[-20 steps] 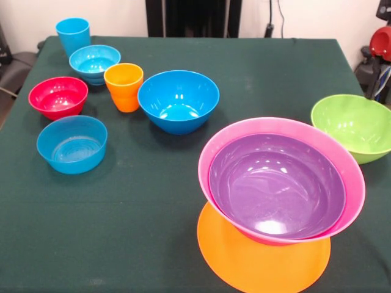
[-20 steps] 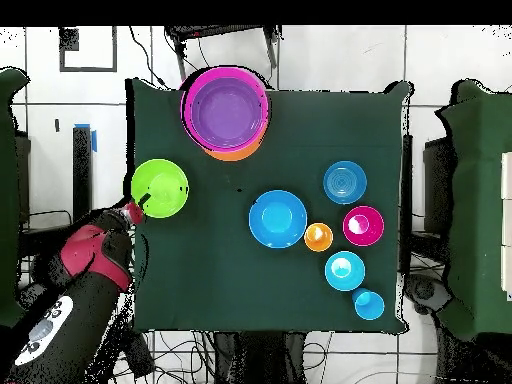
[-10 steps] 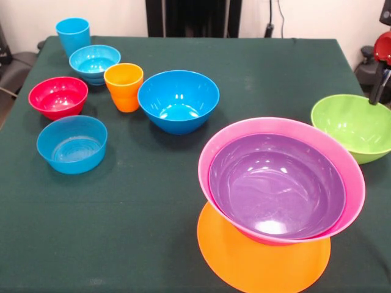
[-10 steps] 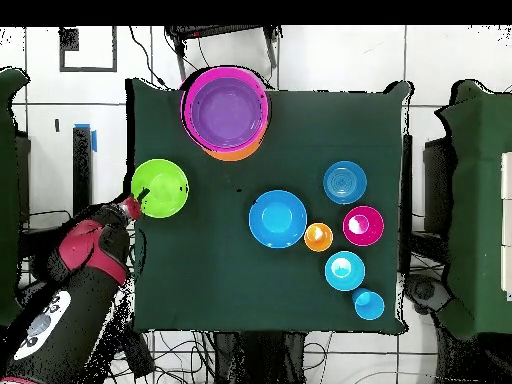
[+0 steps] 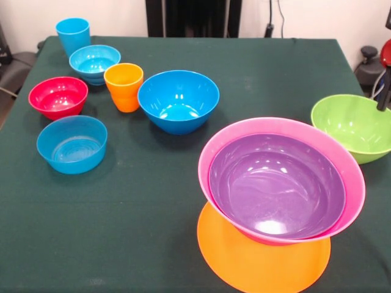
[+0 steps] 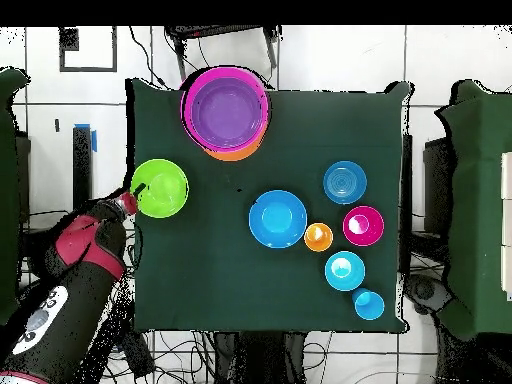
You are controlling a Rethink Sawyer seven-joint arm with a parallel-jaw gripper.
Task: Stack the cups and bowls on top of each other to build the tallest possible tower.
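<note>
The tower stands at the front: a purple bowl nested in a pink bowl on the flat orange bowl; it also shows in the overhead view. The green bowl sits alone at the right, also seen from overhead. My gripper hangs at that bowl's outer rim by the table's edge. The orange cup and the light blue cup stand upright at the left. The large blue bowl, the red bowl and two small light blue bowls sit around them.
The red and black arm reaches in from beside the table, outside its edge near the green bowl. The green cloth table has open cloth between the left group of bowls and the tower.
The arm has swung a little and the gripper has shifted slightly at the green bowl's outer rim. No bowl or cup has moved.
</note>
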